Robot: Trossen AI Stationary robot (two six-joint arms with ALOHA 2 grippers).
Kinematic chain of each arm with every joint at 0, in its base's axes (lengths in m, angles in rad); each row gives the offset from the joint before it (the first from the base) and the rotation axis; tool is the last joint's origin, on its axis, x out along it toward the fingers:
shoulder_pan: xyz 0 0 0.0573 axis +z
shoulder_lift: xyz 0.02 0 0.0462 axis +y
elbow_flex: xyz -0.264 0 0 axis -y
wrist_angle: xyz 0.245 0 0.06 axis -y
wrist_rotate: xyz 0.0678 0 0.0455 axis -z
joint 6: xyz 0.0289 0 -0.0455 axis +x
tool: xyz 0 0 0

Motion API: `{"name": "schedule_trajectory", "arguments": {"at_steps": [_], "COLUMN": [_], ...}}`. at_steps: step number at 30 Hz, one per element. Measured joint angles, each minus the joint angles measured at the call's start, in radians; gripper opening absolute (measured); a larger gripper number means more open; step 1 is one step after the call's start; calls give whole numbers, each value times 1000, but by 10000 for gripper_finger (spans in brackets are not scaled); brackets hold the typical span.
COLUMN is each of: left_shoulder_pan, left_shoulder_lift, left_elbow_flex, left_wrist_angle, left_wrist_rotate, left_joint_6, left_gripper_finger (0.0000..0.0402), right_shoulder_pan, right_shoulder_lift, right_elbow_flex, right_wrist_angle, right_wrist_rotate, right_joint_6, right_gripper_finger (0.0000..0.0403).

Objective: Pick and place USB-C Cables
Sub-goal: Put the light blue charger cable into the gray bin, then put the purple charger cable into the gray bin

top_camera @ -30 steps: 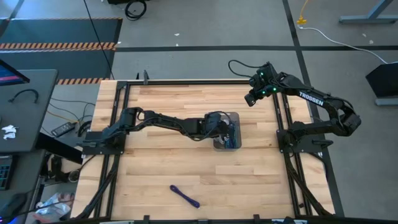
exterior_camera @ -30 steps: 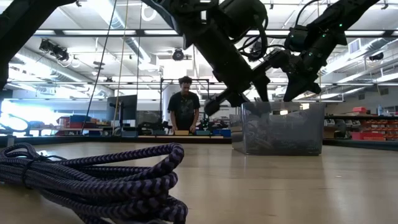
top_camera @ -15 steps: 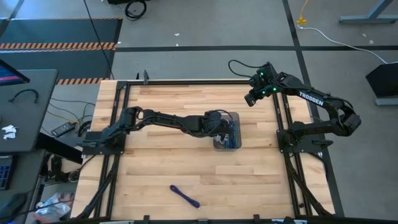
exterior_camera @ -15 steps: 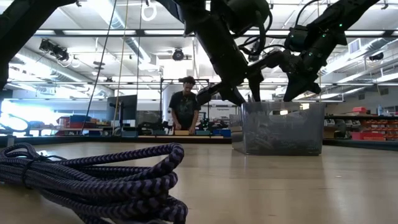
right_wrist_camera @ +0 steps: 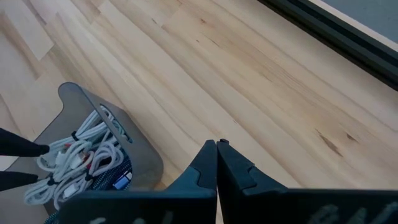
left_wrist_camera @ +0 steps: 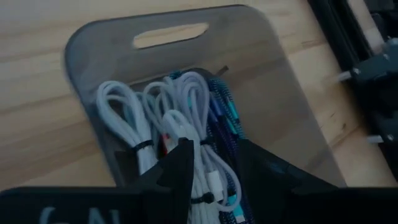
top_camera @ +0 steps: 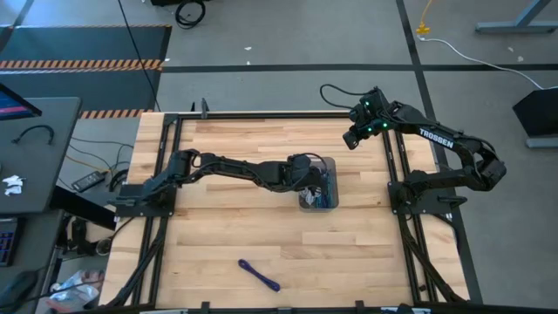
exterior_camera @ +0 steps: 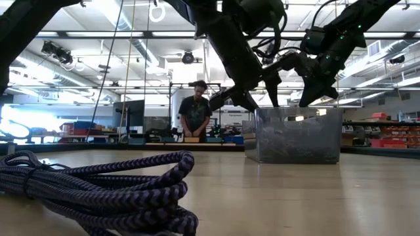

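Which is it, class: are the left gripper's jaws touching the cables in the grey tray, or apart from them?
Cannot tell. In the left wrist view the left gripper, jaws parted, overlaps the white cables in the tray; no view shows plain contact or a gap.

Robotics lab: hazard-taped floor (top_camera: 83, 64), workbenches (exterior_camera: 197, 139), ceiling strip lights (exterior_camera: 72, 34).

Grey concrete floor (top_camera: 288, 52) beyond the wooden table (top_camera: 261, 235); striped hazard tape (top_camera: 83, 64) far left. Bright ceiling lights (exterior_camera: 85, 36); person (exterior_camera: 195, 115) standing at far benches.
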Motion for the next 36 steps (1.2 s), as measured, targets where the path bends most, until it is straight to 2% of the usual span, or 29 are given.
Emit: {"name": "schedule_trajectory", "arguments": {"at_steps": [3, 8, 12, 15, 18, 24, 30, 33, 36], "left_shoulder_pan": [0, -1, -13, -36, -69, -130, -237, -291, -340], "left_shoulder_lift": [-24, -129, -232, -291, -323, -325, -299, -286, -271], "left_elbow_flex": [-2, -1, 0, 1, 0, -2, -1, -1, -2], "left_wrist_angle": [29, 25, -19, -81, -182, -418, -536, -582, -623], "left_wrist_rotate": [46, 186, 350, 484, 546, 643, 656, 597, 492], "left_joint_6": [68, 211, 364, 469, 533, 568, 807, 951, 1079], "left_gripper_finger": [133, 133, 133, 133, 133, 133, 133, 133, 133], "right_shoulder_pan": [0, -2, -3, -3, -4, -5, -5, -5, -5], "right_shoulder_lift": [0, 0, 0, 0, 0, 0, 0, 0, 0], "right_elbow_flex": [0, 0, 0, 0, 0, 0, 0, 0, 0], "right_wrist_angle": [0, -2, -7, -7, -6, -7, -7, -7, -8], "right_wrist_rotate": [0, -7, -7, -8, -9, -9, -9, -9, -9], "right_joint_6": [-7, -8, -15, -15, -15, 18, 64, 83, 96], "right_gripper_finger": [0, 0, 0, 0, 0, 0, 0, 0, 0]}}
